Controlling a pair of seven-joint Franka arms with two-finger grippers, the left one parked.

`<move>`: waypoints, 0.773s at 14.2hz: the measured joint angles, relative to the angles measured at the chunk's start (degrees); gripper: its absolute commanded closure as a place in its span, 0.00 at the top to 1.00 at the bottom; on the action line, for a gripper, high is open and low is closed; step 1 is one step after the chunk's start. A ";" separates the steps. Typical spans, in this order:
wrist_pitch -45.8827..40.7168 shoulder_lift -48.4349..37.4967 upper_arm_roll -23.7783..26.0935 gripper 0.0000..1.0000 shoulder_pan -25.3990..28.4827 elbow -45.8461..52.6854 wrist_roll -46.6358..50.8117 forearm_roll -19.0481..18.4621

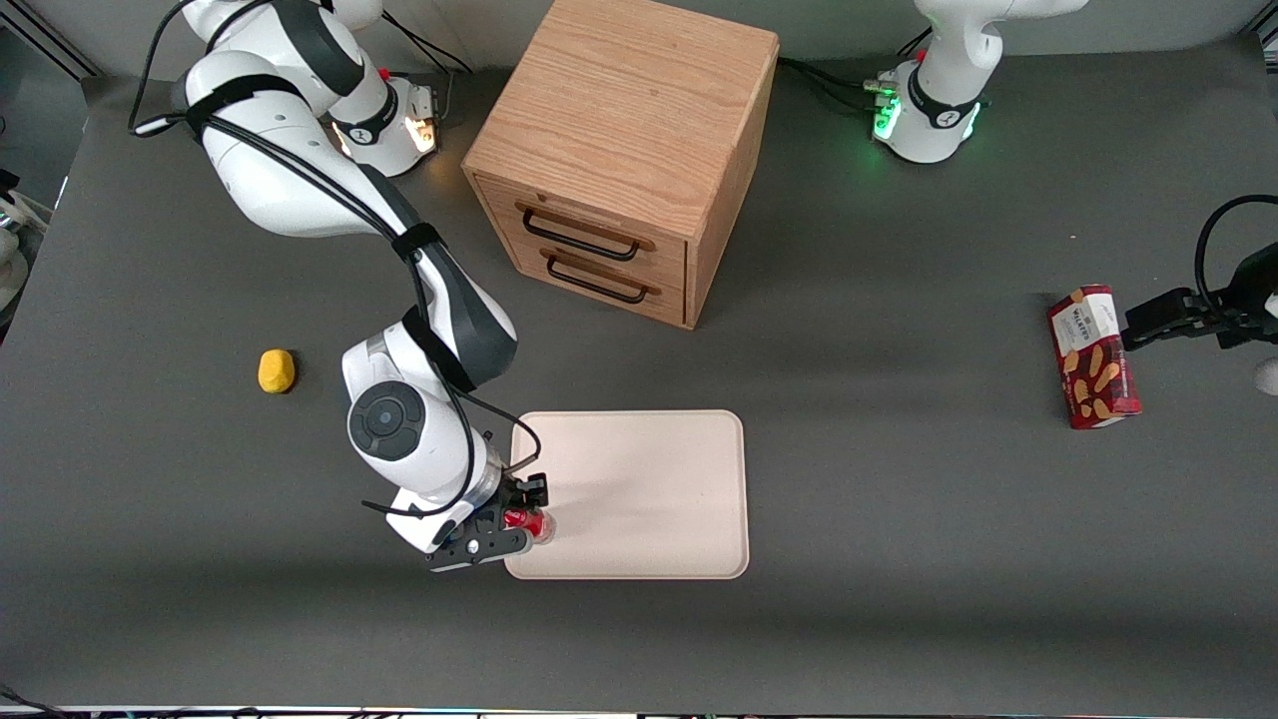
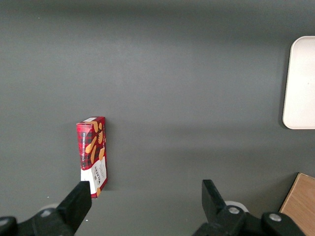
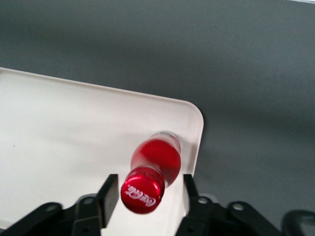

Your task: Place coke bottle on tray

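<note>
tool (image 1: 523,519) low over the tray (image 1: 649,479), at the corner nearest the front camera toward the working arm's end. in the wrist view the tool (image 3: 146,195) has a finger (image 3: 107,199) on each side of the bottle (image 3: 156,164), level with the cap; a thin gap shows between cap and each finger, so it reads as open, not pinching

bottle stands on the tray close to that corner, base on the cream floor just inside the rim (image 3: 197,142). it looks a little tilted from the wrist camera, but true lean cannot be told

writing: cap (image 3: 143,191) carries white "coca-cola" script, readable. red label wraps the body; no text legible on it. clear base only glimpsed as a pale ring

from the front the bottle (image 1: 529,523) is mostly covered by the tool, only a red patch showing

box (image 1: 1094,357) lies on the surface (image 1: 899,300) toward the parked arm's end: red tartan, biscuit sticks printed on it, a white panel with dark lettering that looks like "walkers", not sure. in the left wrist view the box (image 2: 92,156) has one end partly covered by a black finger; its print is too small to read

cabinet (image 1: 624,150) farther from the camera than the tray, two drawers with dark handles. its top edge is cut off by the frame

small yellow lump (image 1: 277,370) on the surface toward the working arm's end, well apart from the tray; what it is, cannot tell
</note>
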 measured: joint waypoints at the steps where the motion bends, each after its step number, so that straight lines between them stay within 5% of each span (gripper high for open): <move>1: 0.51 0.00 0.00 1.00 0.00 -0.15 0.00 -0.01; 6: 0.39 -0.90 0.00 1.00 -0.25 0.18 0.01 -0.08; 11: -13.97 -9.11 -0.91 1.00 -1.77 -0.32 -0.24 2.55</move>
